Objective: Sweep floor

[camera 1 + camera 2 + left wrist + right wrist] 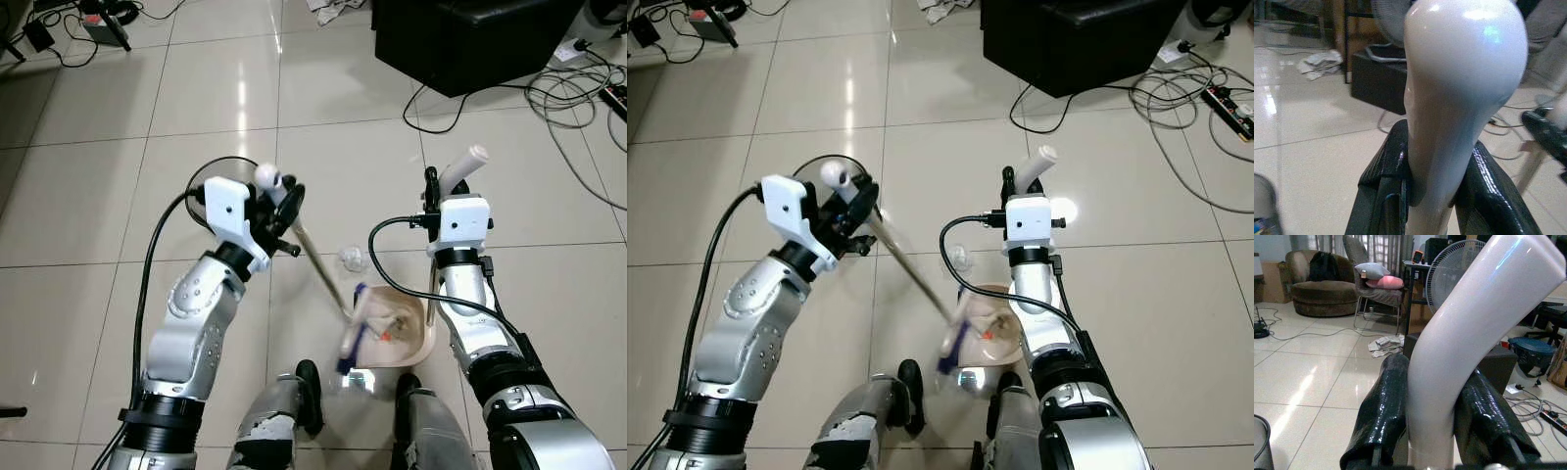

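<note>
Left end effector (279,201) around broom handle (318,269), brush head (355,328) inside dustpan (416,333).

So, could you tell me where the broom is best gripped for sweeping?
At the rounded top of its handle, where the left gripper holds it now: the stick slants down to the brush at the dustpan, so come from the side.

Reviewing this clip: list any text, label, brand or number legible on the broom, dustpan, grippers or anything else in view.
None is legible anywhere.
Broom handle, held in the left gripper: plain white, no print.
Dustpan handle, held in the right gripper: plain white, no print.
Dustpan: no marking visible.
Crumpled papers on the floor: any print too small to read.
</note>
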### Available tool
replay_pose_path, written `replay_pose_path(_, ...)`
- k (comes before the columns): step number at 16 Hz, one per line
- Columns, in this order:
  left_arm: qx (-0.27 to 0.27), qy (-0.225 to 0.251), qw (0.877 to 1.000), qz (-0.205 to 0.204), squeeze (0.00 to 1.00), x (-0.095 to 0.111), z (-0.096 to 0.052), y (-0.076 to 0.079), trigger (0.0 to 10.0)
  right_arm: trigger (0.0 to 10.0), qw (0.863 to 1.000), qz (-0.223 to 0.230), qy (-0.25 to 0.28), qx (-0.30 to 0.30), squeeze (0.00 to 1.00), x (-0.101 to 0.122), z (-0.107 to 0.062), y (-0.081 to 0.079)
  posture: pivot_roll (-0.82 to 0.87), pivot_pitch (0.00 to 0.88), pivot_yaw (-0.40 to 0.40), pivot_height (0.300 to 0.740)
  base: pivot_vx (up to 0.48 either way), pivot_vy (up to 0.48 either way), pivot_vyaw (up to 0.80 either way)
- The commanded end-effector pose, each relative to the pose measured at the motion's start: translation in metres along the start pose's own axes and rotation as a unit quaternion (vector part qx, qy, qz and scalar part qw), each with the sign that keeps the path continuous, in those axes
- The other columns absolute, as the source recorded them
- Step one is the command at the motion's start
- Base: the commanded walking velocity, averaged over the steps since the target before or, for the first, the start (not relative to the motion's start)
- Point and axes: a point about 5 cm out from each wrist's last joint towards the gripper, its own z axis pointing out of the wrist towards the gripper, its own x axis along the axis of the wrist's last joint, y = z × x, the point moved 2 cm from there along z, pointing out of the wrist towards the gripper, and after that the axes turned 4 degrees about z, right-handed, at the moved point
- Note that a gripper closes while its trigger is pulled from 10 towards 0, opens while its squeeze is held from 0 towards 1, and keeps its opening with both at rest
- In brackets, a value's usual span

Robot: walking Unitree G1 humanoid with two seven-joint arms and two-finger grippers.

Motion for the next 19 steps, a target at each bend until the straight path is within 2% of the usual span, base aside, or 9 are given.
replay_pose_path(1, -0.023, 0.006, 1.000, -0.016, 0.00, 0.002, 0.000, 0.005, 10.0, 10.0, 1.000, -0.003, -0.009, -0.003, 0.00, -0.005, -0.006, 0.001, 0.16, 0.305, 0.147, 0.740, 0.000, 0.000, 0.00)
replay_pose_path(5, -0.010, 0.018, 0.999, 0.041, 0.00, 0.017, 0.004, -0.027, 10.0, 10.0, 0.999, 0.018, 0.011, -0.026, 0.00, 0.000, -0.007, 0.017, 0.12, 0.259, 0.143, 0.740, 0.000, 0.000, 0.00)
replay_pose_path(6, -0.002, 0.014, 0.998, 0.061, 0.00, 0.020, 0.002, -0.045, 10.0, 10.0, 0.999, 0.028, 0.016, -0.035, 0.00, 0.001, -0.011, 0.025, 0.11, 0.235, 0.138, 0.740, 0.000, 0.000, 0.00)
replay_pose_path(9, 0.027, -0.011, 0.995, 0.093, 0.00, 0.016, -0.012, -0.087, 10.0, 10.0, 0.997, 0.057, 0.036, -0.034, 0.00, 0.008, -0.022, 0.037, 0.09, 0.198, 0.132, 0.740, 0.000, 0.000, 0.00)
replay_pose_path(11, 0.042, -0.035, 0.993, 0.103, 0.00, 0.007, -0.020, -0.104, 10.0, 10.0, 0.996, 0.076, 0.043, -0.034, 0.00, 0.013, -0.024, 0.042, 0.07, 0.161, 0.131, 0.740, 0.000, 0.000, 0.00)
replay_pose_path(13, 0.057, -0.056, 0.991, 0.107, 0.00, -0.004, -0.029, -0.113, 10.0, 10.0, 0.993, 0.097, 0.059, -0.033, 0.00, 0.024, -0.023, 0.043, 0.05, 0.140, 0.127, 0.740, 0.000, 0.000, 0.00)
replay_pose_path(17, 0.157, -0.094, 0.980, 0.081, 0.00, -0.036, -0.060, -0.129, 10.0, 10.0, 0.984, 0.147, 0.098, -0.033, 0.00, 0.069, -0.005, 0.053, 0.00, 0.094, 0.122, 0.740, 0.000, 0.000, 0.00)
replay_pose_path(18, 0.174, -0.100, 0.975, 0.096, 0.00, -0.044, -0.072, -0.118, 10.0, 10.0, 0.975, 0.187, 0.110, -0.050, 0.00, 0.099, 0.011, 0.065, -0.01, 0.079, 0.112, 0.740, 0.000, 0.000, 0.00)
replay_pose_path(19, 0.170, -0.098, 0.976, 0.099, 0.00, -0.045, -0.072, -0.115, 10.0, 10.0, 0.974, 0.191, 0.108, -0.052, 0.00, 0.101, 0.013, 0.067, -0.02, 0.076, 0.110, 0.740, 0.000, 0.000, 0.00)
